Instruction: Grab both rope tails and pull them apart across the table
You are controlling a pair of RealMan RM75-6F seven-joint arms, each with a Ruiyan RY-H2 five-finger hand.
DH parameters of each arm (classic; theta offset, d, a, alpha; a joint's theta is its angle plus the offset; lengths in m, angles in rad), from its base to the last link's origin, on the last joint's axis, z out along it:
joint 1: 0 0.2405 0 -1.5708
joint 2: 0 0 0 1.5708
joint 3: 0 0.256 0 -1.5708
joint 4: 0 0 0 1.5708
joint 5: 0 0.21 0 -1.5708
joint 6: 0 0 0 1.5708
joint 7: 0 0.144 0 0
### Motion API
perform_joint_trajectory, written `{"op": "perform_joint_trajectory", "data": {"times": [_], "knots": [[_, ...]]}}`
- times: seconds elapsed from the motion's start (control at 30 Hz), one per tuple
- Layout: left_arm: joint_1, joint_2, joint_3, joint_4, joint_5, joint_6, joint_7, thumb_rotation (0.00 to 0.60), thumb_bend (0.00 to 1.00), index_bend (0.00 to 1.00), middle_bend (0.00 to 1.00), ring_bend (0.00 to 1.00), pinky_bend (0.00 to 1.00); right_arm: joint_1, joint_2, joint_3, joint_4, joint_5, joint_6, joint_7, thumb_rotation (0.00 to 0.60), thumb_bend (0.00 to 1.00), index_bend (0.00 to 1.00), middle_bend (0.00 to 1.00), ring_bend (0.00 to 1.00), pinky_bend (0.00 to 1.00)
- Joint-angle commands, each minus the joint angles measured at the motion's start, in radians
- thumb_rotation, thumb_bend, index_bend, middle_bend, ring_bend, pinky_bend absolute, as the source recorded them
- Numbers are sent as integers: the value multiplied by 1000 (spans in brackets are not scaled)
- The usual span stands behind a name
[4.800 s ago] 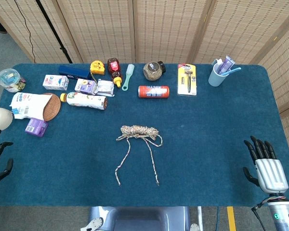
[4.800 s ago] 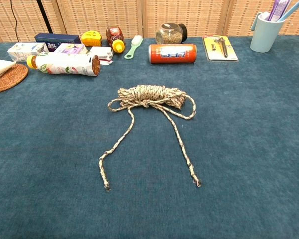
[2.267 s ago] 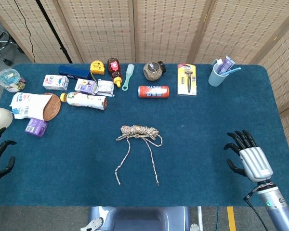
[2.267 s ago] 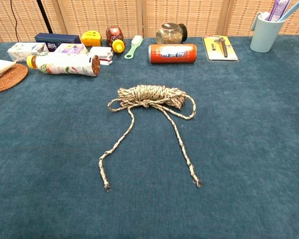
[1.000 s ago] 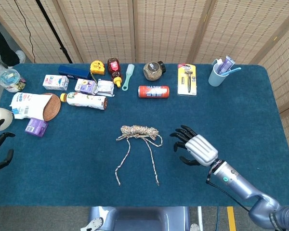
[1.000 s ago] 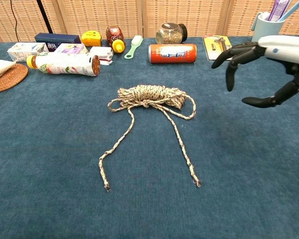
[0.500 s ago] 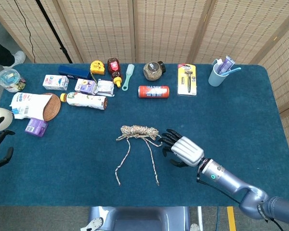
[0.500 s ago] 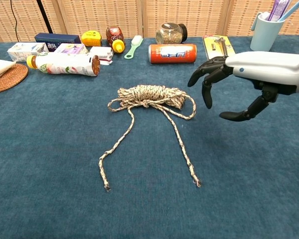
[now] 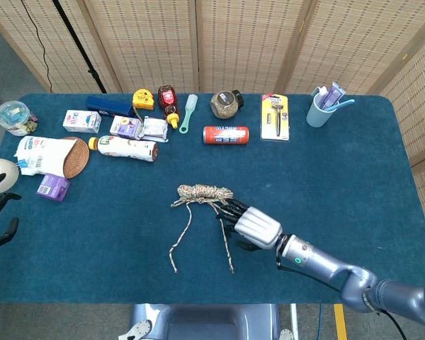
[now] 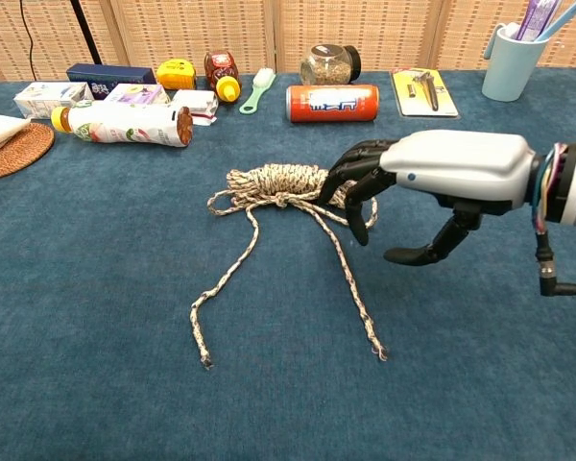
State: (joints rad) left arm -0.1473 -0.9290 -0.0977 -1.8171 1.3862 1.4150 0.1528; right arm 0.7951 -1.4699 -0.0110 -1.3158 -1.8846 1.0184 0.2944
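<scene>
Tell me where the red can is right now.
The red can lies on its side near the table's far edge, centre of the head view, between the green brush on its left and the razor pack on its right, beyond the rope bundle.

The bench (image 10: 96,403) is showing a matt, napped blue cloth. The rope (image 10: 288,182) is looking like rough braided fibre, speckled tan and brown. The right hand (image 10: 432,182) is presenting a smooth, satin silver shell with glossy black fingers (image 10: 353,213). At the far side, the can (image 10: 331,103) is gleaming like metal, and the cup (image 10: 509,62) is appearing as smooth pale-blue plastic.
</scene>
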Motion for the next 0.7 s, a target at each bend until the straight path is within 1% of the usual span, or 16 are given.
{"op": "perform_joint_trajectory", "data": {"times": [0.03, 0.23, 0.7], "knots": [[1, 2, 1, -1, -1, 0, -2, 600, 405, 339, 81, 26, 0, 22, -32, -24, 33, -25, 9, 5, 600, 389, 475, 193, 93, 0], [1, 8, 6, -8, -1, -2, -3, 600, 405, 339, 81, 26, 0, 46, -73, -53, 83, -39, 15, 6, 600, 388, 477, 193, 93, 0], [2, 17, 9, -16, -5, -2, -6, 600, 405, 339, 81, 24, 0, 69, -119, -88, 155, -38, 36, 2, 600, 388, 483, 193, 93, 0]]}}
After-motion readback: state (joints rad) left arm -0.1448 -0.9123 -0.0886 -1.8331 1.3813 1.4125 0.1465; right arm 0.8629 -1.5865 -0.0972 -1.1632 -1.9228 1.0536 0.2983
